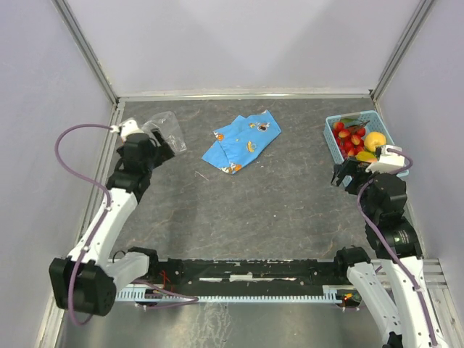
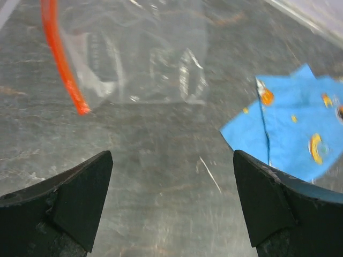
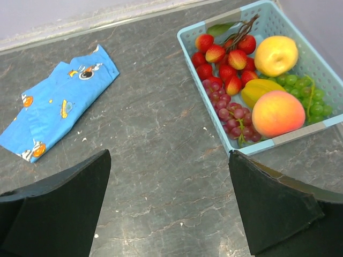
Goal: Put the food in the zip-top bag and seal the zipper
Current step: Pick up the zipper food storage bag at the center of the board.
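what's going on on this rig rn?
Nothing is held yet. The left gripper hangs open just short of the clear bag, which lies empty on the table, red zipper at its edge. The right gripper is open in front of the blue basket that holds the fruit. A blue cloth lies between them.

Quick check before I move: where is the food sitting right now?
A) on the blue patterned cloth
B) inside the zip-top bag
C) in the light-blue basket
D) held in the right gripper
C: the right wrist view shows the food, strawberries, grapes and the larger fruits, all lying inside the light-blue basket, while the zip-top bag lies flat with nothing in it.
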{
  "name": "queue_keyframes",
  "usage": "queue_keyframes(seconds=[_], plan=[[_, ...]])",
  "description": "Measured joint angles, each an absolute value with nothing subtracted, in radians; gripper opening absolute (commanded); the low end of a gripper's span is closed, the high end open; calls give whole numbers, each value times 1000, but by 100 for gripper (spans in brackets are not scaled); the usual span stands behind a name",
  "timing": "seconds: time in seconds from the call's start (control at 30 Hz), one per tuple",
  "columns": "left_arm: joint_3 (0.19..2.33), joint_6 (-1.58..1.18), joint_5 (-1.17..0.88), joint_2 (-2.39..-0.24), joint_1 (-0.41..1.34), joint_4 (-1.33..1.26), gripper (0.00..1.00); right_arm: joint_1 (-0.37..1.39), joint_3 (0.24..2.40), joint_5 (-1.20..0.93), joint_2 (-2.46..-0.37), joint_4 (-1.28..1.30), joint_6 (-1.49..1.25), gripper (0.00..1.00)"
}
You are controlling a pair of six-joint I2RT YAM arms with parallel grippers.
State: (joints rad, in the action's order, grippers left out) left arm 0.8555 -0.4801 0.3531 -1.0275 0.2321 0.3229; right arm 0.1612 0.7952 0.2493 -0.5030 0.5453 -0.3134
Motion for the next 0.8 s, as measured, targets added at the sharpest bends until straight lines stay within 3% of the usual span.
queue_keyframes(seconds=[0.23,0.47,0.67,0.8], plan=[[896,-574,238,-1203,-45,254,100,162,751,213,-488,522,-308,99],[938,-679,43,-1458,-279,154,92,183,722,210,-456,509,-294,99],[1021,-739,-88,-1655,-382,105,88,187,710,207,-455,509,-292,99],[1085,-750,-134,-1745,-393,78,74,188,709,207,-461,508,-290,99]])
